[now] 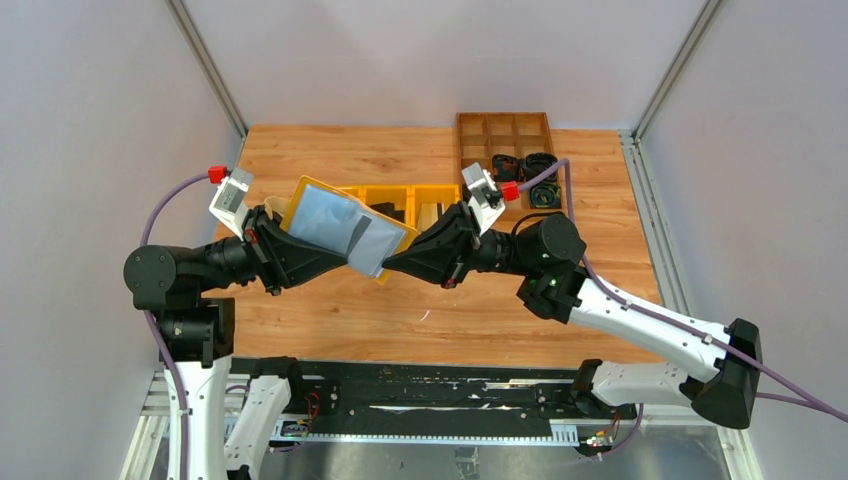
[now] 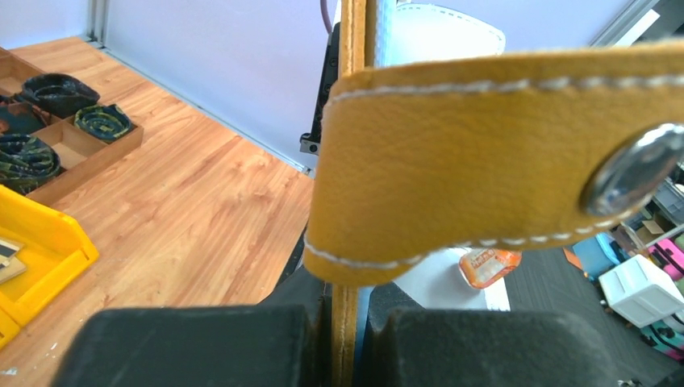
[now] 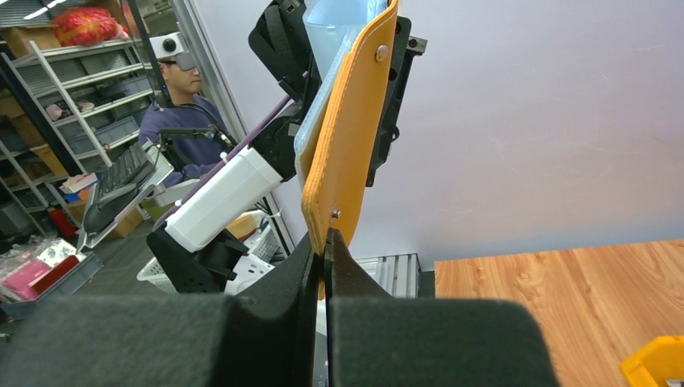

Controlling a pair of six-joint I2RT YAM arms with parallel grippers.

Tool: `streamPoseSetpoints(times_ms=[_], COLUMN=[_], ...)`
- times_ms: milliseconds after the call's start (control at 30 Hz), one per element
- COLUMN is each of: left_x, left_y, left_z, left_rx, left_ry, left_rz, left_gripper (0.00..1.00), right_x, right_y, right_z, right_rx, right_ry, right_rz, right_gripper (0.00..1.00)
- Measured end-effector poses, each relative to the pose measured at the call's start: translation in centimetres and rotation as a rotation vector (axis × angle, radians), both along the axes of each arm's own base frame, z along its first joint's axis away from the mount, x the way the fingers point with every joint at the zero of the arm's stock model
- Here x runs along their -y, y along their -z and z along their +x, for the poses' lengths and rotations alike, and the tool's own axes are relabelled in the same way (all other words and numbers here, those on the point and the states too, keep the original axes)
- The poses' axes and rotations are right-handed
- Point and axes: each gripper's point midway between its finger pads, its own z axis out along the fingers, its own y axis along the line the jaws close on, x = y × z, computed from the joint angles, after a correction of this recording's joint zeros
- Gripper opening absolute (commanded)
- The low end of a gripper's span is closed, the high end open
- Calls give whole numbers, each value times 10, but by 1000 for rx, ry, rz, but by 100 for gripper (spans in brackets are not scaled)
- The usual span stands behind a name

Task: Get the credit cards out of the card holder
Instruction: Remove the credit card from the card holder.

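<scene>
The card holder (image 1: pixel 338 226) is a mustard-tan flat wallet with a silver-grey face, held tilted in the air between both arms. My left gripper (image 1: pixel 340 260) is shut on its near edge. In the left wrist view the tan edge (image 2: pixel 348 318) sits pinched between the black fingers (image 2: pixel 202 347), with the snap strap (image 2: pixel 484 161) hanging across above. My right gripper (image 1: pixel 388 264) is shut on the holder's right corner. In the right wrist view the holder (image 3: pixel 351 137) rises from the closed gripper (image 3: pixel 324 258). I cannot pick out separate credit cards on the grey face.
Yellow plastic bins (image 1: pixel 405 203) stand behind the holder on the wooden table; one shows in the left wrist view (image 2: pixel 40 250). A brown compartment tray (image 1: pixel 505 135) at the back right holds dark rolled items (image 1: pixel 525 170).
</scene>
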Motion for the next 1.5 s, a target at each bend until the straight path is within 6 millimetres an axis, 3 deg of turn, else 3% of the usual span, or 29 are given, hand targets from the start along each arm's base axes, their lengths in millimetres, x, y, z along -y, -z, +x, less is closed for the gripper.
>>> streamPoseSetpoints(times_ms=[467,533,567,600,633,667,733,900,1133,1333,1500], left_x=[1,1,1,1,1,0,-2,-16,-32,-47,-52], left_y=[-4,-4,-4,-3,-3,-3,-1,0,16,42,52], left_z=[-5,-5,-5,-5,-3,-1,8,30,39,55,54], left_rx=[-1,3,7,12,22,42,74,246,444,497,552], left_ry=[12,11,10,9,3,-9,-69,-280,-435,-527,-544], left_rz=[-4,-3,-2,-1,1,5,17,88,185,293,355], left_gripper=[1,8,20,38,43,56,72,91,92,90,92], right_x=[1,1,1,1,0,0,-2,-14,-29,-48,-60], right_y=[-5,-5,-5,-5,-4,-3,1,16,14,33,41], right_z=[-8,-8,-8,-8,-8,-8,-5,15,22,29,35], right_rx=[1,0,-1,-1,-3,-5,-17,-69,-60,-49,-48], right_ry=[-72,-73,-73,-74,-74,-73,-60,68,225,321,380], right_rz=[34,33,33,33,30,27,3,-120,-247,-376,-441], right_gripper=[0,0,0,0,0,0,0,0,0,0,0])
